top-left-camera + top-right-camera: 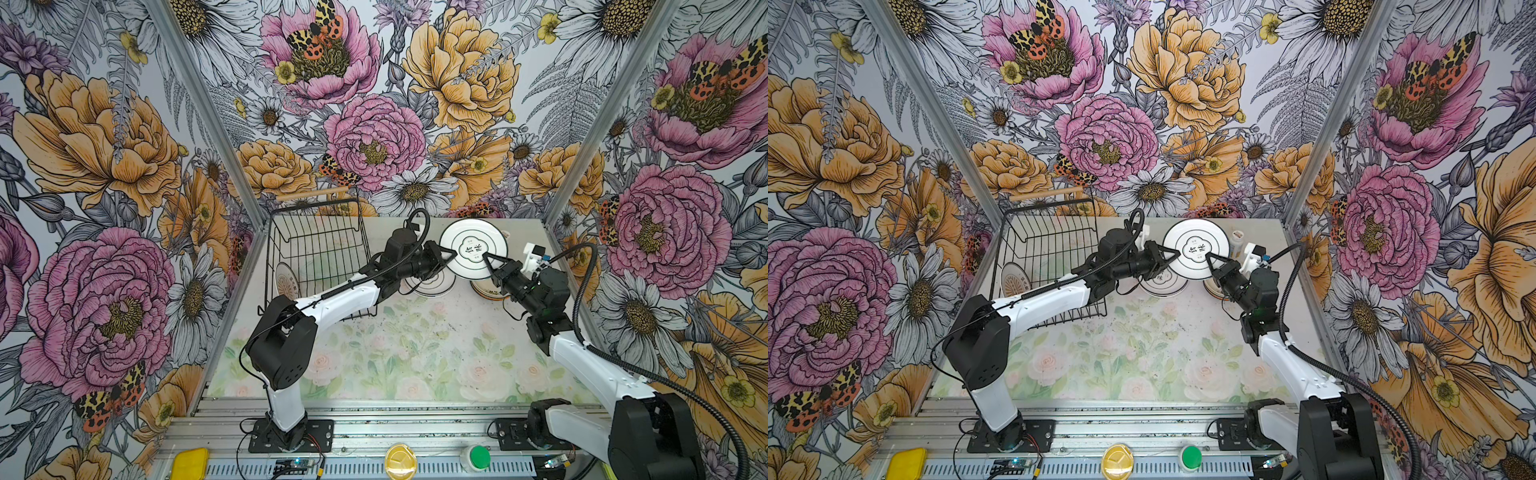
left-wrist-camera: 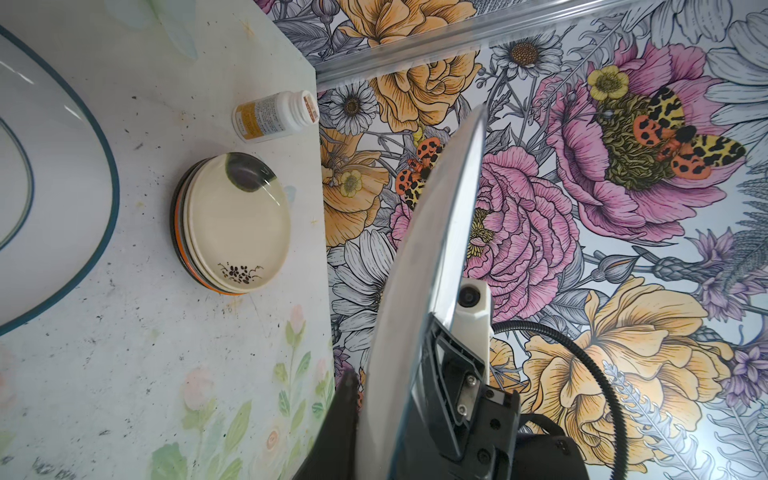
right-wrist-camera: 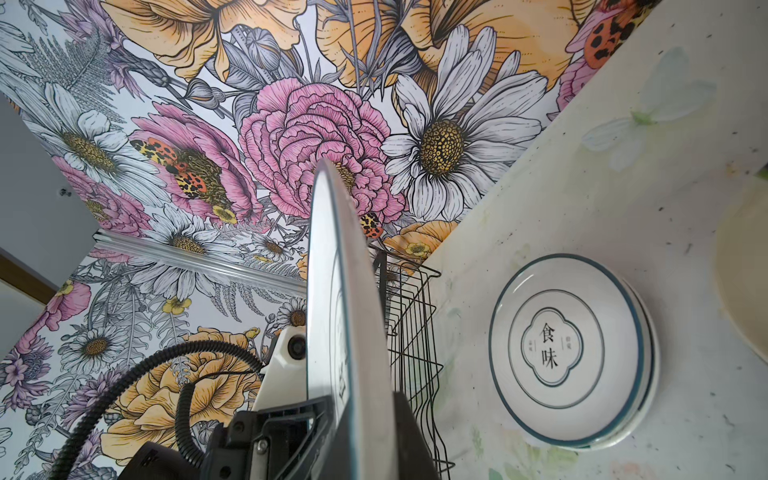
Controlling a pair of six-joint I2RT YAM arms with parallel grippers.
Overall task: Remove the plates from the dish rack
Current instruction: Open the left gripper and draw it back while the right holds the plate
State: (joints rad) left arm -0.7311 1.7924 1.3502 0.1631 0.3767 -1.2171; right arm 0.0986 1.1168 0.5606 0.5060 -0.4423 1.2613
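Note:
A white plate with a dark rim and characters (image 1: 473, 248) (image 1: 1196, 248) hangs in the air at the back of the table, held from both sides. My left gripper (image 1: 448, 257) (image 2: 395, 365) is shut on its left edge and my right gripper (image 1: 490, 259) (image 3: 359, 399) on its right edge. Both wrist views show the plate (image 2: 432, 249) (image 3: 332, 291) edge-on between the jaws. The black wire dish rack (image 1: 272, 249) (image 1: 1005, 237) stands at the back left. A sunburst plate (image 1: 286, 281) (image 1: 1014, 282) leans inside it.
A stack of white character plates (image 1: 430, 286) (image 3: 569, 353) lies on the table under the held plate. To its right lies a stack topped by a cream floral plate (image 2: 232, 224) (image 1: 488, 291). A white pill bottle (image 2: 274, 116) (image 1: 1237, 241) stands by the back wall.

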